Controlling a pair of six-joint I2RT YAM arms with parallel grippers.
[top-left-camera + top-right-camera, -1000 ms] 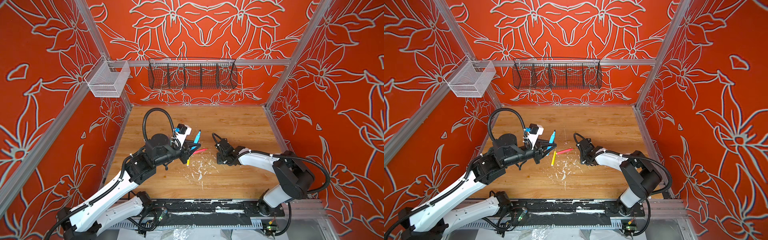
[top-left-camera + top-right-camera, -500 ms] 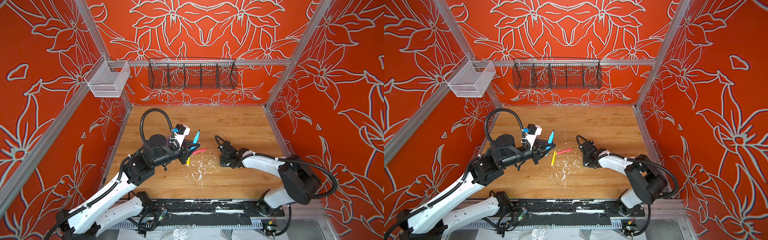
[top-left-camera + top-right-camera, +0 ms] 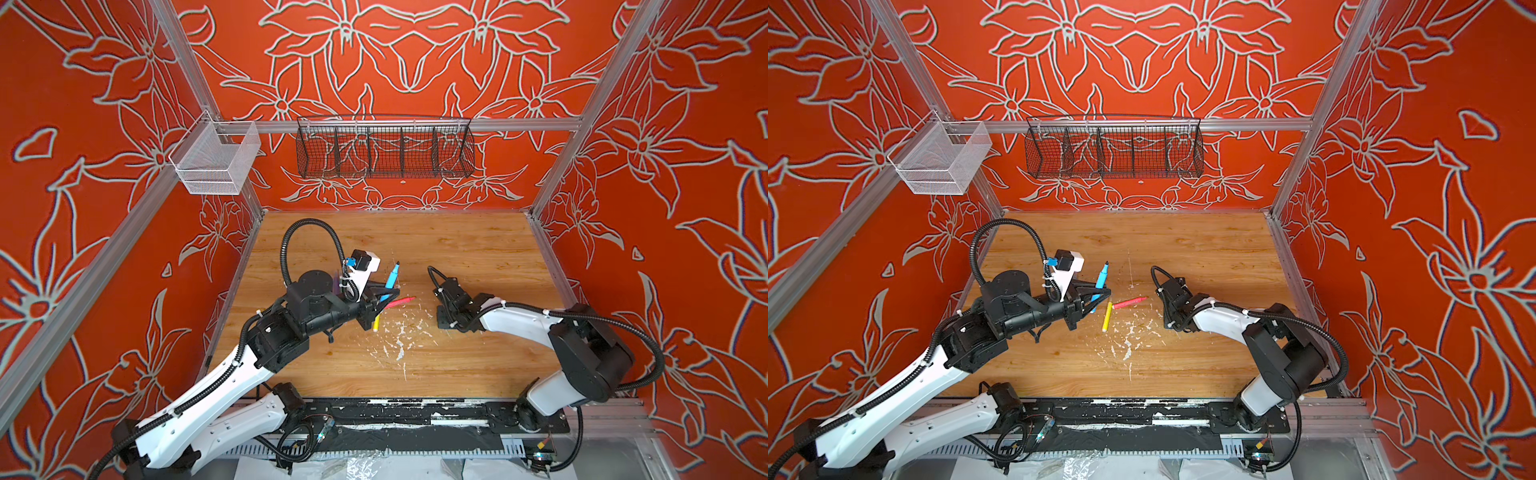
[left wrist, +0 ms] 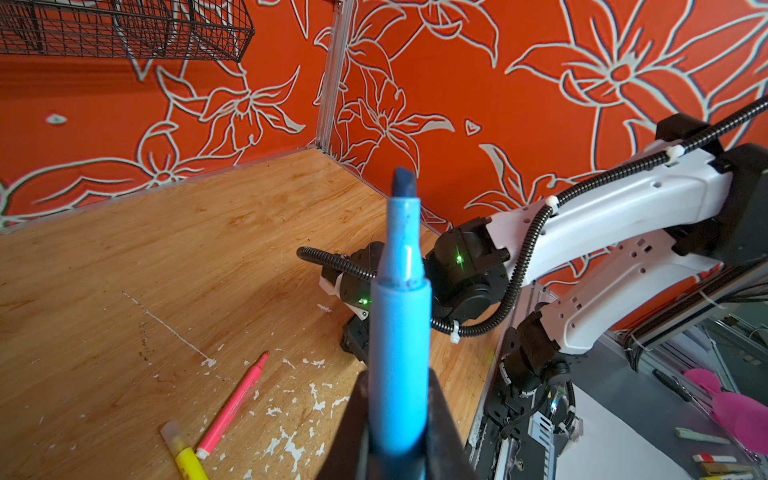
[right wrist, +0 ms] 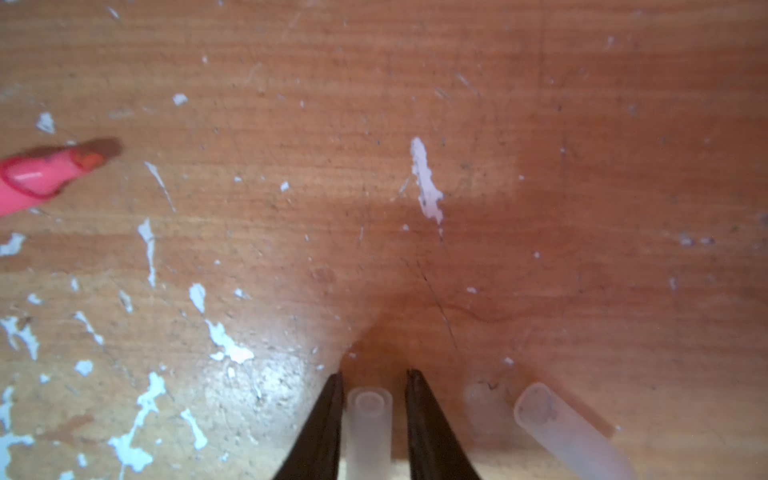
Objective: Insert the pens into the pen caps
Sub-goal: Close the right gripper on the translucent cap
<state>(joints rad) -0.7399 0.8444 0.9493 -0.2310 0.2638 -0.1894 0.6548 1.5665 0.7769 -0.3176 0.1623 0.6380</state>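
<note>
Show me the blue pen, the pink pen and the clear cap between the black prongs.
blue pen [image 4: 399,353]: left wrist view, middle of its barrel.
pink pen [image 3: 1129,302]: in a top view, middle of its barrel.
clear cap [image 5: 369,432]: right wrist view, side wall near its open end.

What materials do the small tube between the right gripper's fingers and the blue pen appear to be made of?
Pen cap: likely plastic, frosted and translucent; light passes dimly through its milky wall. Blue pen: probably plastic, satin barrel, glossier tapered neck with a white highlight; dark tip perhaps felt.
</note>
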